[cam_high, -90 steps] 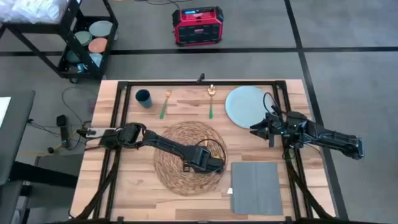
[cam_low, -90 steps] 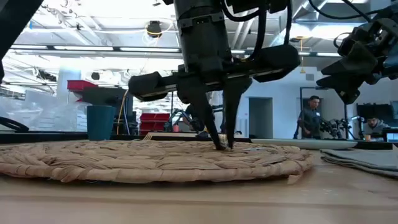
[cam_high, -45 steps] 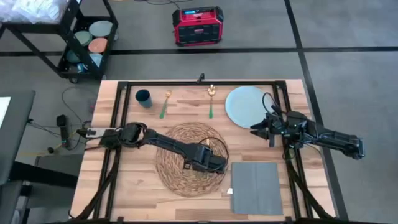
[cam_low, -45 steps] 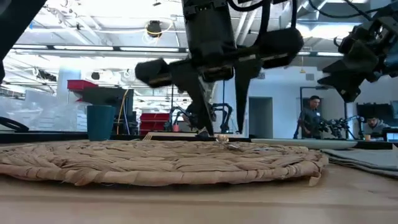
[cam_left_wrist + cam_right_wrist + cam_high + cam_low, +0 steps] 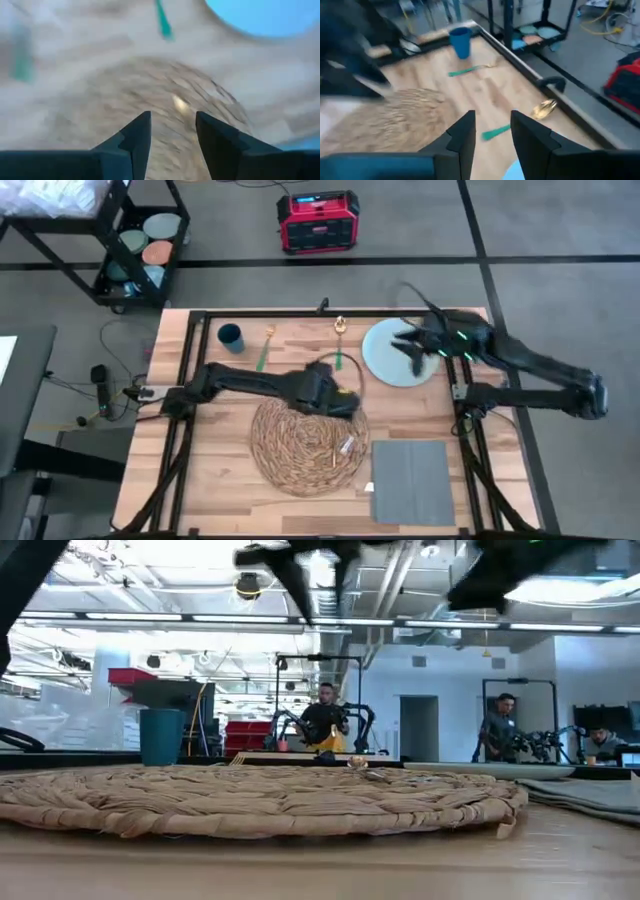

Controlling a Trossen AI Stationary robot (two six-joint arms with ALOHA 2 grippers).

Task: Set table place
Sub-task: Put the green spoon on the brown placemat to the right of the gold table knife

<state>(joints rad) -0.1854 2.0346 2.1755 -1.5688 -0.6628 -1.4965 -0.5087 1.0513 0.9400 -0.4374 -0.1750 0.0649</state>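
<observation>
Left gripper (image 5: 345, 402) open over mat (image 5: 300, 445), plate (image 5: 392, 352) beyond

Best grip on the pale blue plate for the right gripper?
Take the plate by its rim, coming from above at the right-hand edge, nearest the right gripper. It lies flat on the table, so only the thin raised rim gives the open fingers purchase.
</observation>
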